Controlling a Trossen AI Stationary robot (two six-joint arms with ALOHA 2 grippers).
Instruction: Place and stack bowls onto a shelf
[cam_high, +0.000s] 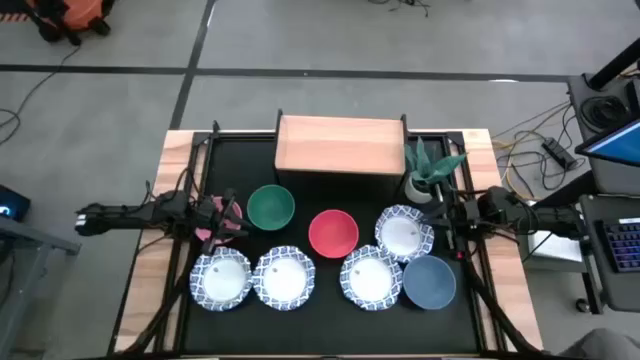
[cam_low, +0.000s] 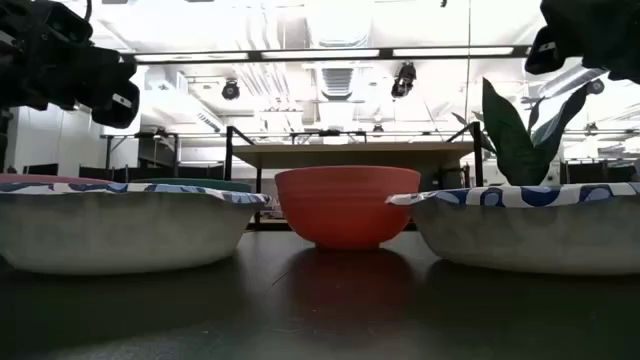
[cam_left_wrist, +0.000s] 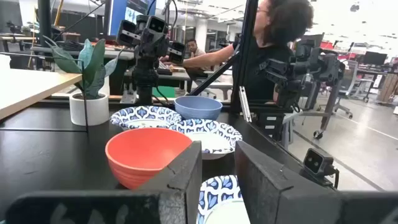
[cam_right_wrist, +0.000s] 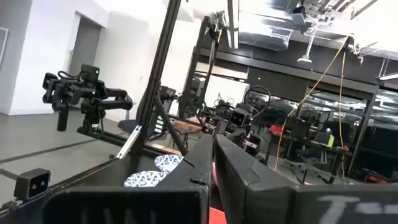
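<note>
The light-wood shelf (cam_high: 340, 145) stands at the table's far side with nothing on it. On the tabletop rest the green bowl (cam_high: 270, 207), the red bowl (cam_high: 333, 232), the slate-blue bowl (cam_high: 430, 282) and several white bowls with blue rims (cam_high: 284, 277). The pink bowl (cam_high: 207, 222) lies partly hidden under my left gripper (cam_high: 228, 213). That gripper is open (cam_left_wrist: 217, 177), hangs above the table's left side and holds nothing. My right gripper (cam_high: 445, 215) is shut (cam_right_wrist: 213, 163) and empty, above the right side near a white bowl (cam_high: 404, 232).
A white pot with a spiky green plant (cam_high: 430, 172) stands just right of the shelf, close to my right arm. The bowls fill the table's near half. Black frame bars run along both side edges. A person (cam_left_wrist: 273, 43) sits beyond the table's right side.
</note>
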